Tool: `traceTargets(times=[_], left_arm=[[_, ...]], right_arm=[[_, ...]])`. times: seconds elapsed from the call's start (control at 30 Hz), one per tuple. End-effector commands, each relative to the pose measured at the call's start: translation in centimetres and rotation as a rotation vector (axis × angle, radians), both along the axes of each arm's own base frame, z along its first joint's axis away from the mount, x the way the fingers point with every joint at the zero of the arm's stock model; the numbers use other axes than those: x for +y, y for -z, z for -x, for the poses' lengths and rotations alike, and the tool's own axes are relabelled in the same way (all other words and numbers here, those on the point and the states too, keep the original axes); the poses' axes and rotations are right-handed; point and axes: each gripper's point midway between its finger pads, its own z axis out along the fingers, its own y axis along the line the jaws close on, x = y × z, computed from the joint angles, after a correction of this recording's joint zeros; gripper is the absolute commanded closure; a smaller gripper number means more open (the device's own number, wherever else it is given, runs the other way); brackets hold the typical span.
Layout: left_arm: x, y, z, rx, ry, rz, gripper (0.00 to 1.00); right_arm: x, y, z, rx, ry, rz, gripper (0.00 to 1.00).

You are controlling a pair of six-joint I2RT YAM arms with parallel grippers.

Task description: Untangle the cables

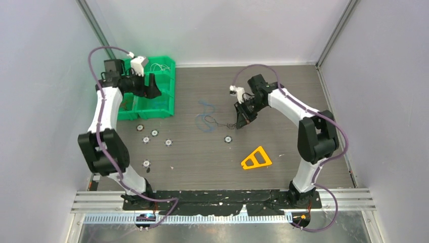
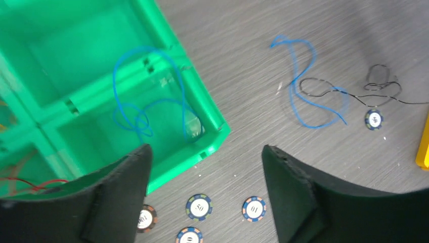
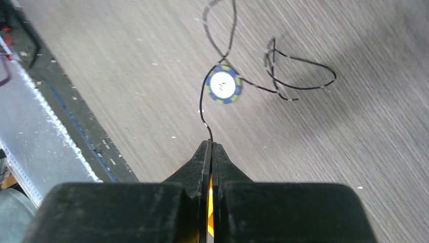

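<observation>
While the right gripper (image 3: 211,144) is pressed together on one end of the black wire (image 3: 201,107), the rest of that wire trails across the table (image 3: 354,152), runs just beside a chip (image 3: 223,84) and falls into loose loops. Farther along it crosses a blue wire (image 2: 292,88) lying near the middle of the table. The left gripper (image 2: 206,152) hangs with its fingers spread wide over a corner of the green bin (image 2: 167,30), where a second blue wire (image 2: 115,83) lies looped across two compartments and a red wire (image 2: 35,183) shows in a neighbouring one.
</observation>
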Motion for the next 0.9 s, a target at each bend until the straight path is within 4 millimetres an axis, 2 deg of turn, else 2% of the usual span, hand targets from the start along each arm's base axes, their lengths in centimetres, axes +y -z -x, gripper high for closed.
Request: traceTargets(times=[0.0,0.03,0.17,0.3,0.37,0.5,0.57,0.63,0.73,0.77,0.83,0.87], left_arm=[[-3.6,-8.8,2.2,-0.298,0.184,0.024,0.13],[-4.6,-10.0,3.1,-0.349,0.230,0.027,0.12],[-9.8,-12.2,6.5,-0.483,0.436,0.069,0.08],[-16.7,-12.4,10.5,-0.563,0.685,0.094,0.10],[-19.9,-13.1,11.7,-0.613,0.748,0.133,0.12],[-25.3,-14.1,12.4,-0.695,0.810,0.215,0.18],[-27.2,-13.7,11.9,-0.712,0.820,0.209,0.24],[-28.4,-12.3,10.7,-0.706,0.802,0.192,0.30],[-28.5,-10.3,8.5,-0.668,0.767,0.142,0.52],[-28.2,-9.0,8.5,-0.624,0.779,0.127,0.62],[-27.5,-7.6,8.7,-0.573,0.811,0.121,0.87],[-26.8,-7.1,8.9,-0.549,0.809,0.124,0.95]], right_arm=[[2.0,-7.8,-0.2,-0.172,-0.078,-0.191,0.94],[2.2,-8.9,0.0,-0.194,-0.089,-0.214,0.95],[2.7,-13.0,0.0,-0.290,-0.120,-0.285,0.95],[3.5,-17.0,0.1,-0.346,-0.128,-0.354,0.95],[3.8,-18.9,0.2,-0.371,-0.133,-0.386,0.95],[4.3,-21.3,1.2,-0.400,-0.152,-0.433,0.95],[4.5,-22.6,1.9,-0.420,-0.165,-0.456,0.95],[4.7,-23.9,2.5,-0.438,-0.175,-0.478,0.95],[4.7,-26.2,3.4,-0.464,-0.179,-0.516,0.95],[4.7,-27.0,3.5,-0.480,-0.178,-0.525,0.95],[4.4,-28.7,3.9,-0.520,-0.168,-0.542,0.95],[4.2,-29.2,3.7,-0.530,-0.147,-0.545,0.95]])
